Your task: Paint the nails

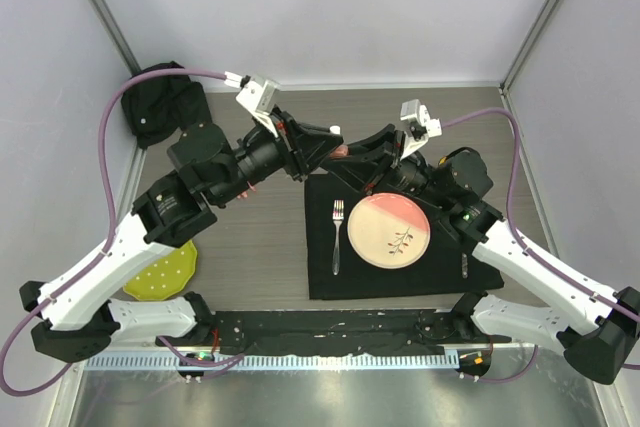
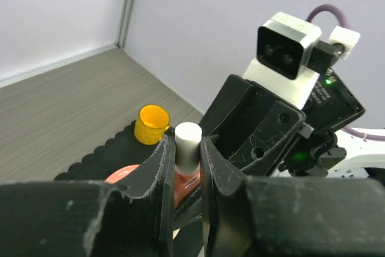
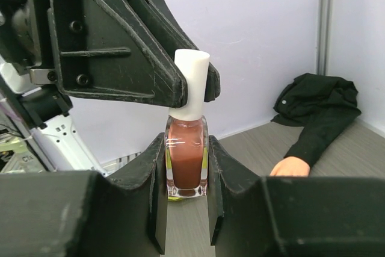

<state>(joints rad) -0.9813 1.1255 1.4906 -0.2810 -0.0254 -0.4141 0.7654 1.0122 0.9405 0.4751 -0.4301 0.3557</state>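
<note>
**Both arms on one polish bottle**

Right gripper [image 3: 186, 148] pinches the polish bottle [image 3: 186, 164] by its glass body. Left gripper [image 2: 187, 154] pinches its white cap [image 3: 192, 79]. Mannequin hand [image 3: 290, 167] lies back left, beside its black sleeve [image 3: 319, 112]; nails too small to tell.

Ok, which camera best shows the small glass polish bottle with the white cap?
Right wrist: whole bottle, right gripper on its body, left gripper on its cap. Left wrist shows mostly the cap; top view nearly hides it.
</note>
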